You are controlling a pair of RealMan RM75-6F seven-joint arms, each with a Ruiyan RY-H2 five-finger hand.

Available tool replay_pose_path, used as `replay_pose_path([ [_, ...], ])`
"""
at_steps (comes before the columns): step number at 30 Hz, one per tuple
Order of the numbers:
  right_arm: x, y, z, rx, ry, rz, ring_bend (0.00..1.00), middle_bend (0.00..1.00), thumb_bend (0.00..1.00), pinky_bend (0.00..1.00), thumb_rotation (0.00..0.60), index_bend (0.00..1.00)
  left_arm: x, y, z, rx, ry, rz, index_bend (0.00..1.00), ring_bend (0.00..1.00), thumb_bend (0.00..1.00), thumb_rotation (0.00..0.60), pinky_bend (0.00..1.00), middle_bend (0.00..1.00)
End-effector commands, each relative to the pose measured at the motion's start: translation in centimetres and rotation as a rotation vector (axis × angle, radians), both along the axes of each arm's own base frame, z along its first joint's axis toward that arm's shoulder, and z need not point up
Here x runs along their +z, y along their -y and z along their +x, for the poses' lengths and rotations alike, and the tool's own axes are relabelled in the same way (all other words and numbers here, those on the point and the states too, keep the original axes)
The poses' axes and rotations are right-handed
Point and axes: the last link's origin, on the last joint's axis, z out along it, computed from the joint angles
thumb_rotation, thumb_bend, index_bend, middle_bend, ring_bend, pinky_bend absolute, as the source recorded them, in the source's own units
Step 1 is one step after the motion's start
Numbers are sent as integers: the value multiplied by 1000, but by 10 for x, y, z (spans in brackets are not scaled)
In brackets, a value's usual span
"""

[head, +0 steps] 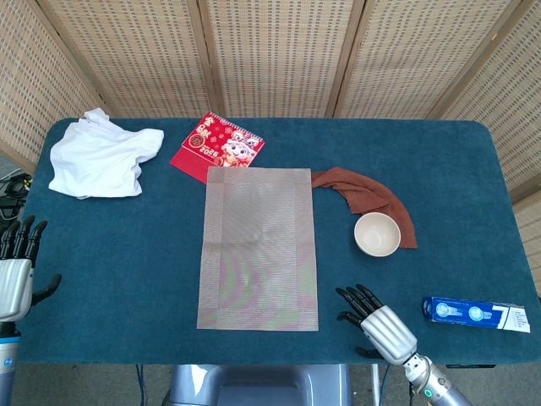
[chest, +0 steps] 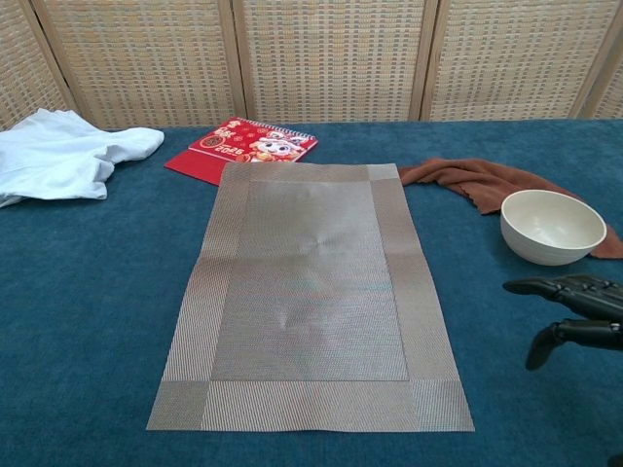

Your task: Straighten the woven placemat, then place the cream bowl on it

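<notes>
Two hands, one idling: right hand (head: 382,321) moving, spread, empty, near table's front edge beside woven placemat (head: 259,247); left hand (head: 17,272) spread at left edge; cream bowl (head: 376,233) right-of-centre, risking toppling if clipped.

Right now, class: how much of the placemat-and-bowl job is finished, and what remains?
Done: the woven placemat lies flat and square to the table edge. In hand: nothing is held; the right robot hand moves, open, near the mat's corner, while the left robot hand waits open at the table's side. Left: the cream bowl sits off the mat, touching the brown cloth.
</notes>
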Motion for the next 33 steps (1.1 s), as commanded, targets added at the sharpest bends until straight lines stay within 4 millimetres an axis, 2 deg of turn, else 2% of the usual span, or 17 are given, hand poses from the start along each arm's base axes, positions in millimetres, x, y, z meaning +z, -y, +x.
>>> replay_pose_path([
  [1, -7, 4, 3, 9, 10, -7, 0, 8, 313, 0, 600, 363, 0, 0, 0, 1, 0, 0, 61, 0, 215, 600, 0, 0],
  [33, -55, 16, 20, -3, 108, 31, 0, 6, 329, 0, 600, 364, 2, -7, -6, 30, 2, 5, 61, 0, 217, 600, 0, 0],
])
